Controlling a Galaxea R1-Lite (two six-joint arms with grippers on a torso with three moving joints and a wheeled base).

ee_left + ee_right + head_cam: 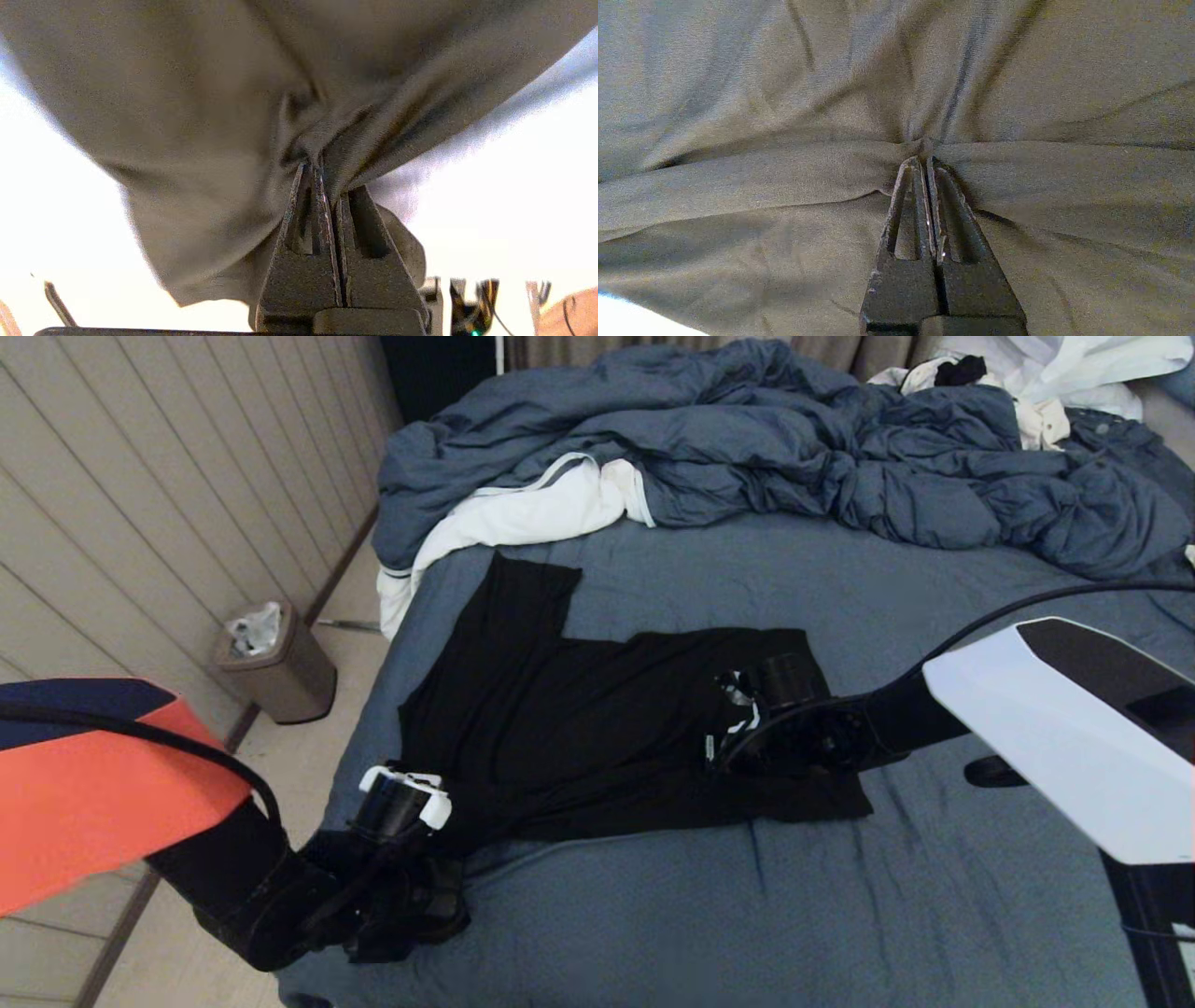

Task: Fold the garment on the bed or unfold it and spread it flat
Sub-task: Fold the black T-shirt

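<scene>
The garment [560, 719], a black T-shirt, lies spread on the slate-blue bed [934, 915], one sleeve pointing toward the duvet. My left gripper [439, 835] is at the shirt's near left corner by the bed's left edge, shut on a bunch of its fabric [261, 121], which gathers into folds at the fingertips [320, 170]. My right gripper [738, 705] rests on the shirt's right part, shut on a pinch of cloth [784, 158] that puckers around its fingertips [924, 161]. No print shows on the upward face.
A puffy blue-grey duvet [794, 448] is heaped across the far side of the bed, with a white cloth [523, 518] beside it at the left. A small bin [280, 667] stands on the floor by the wall, left of the bed.
</scene>
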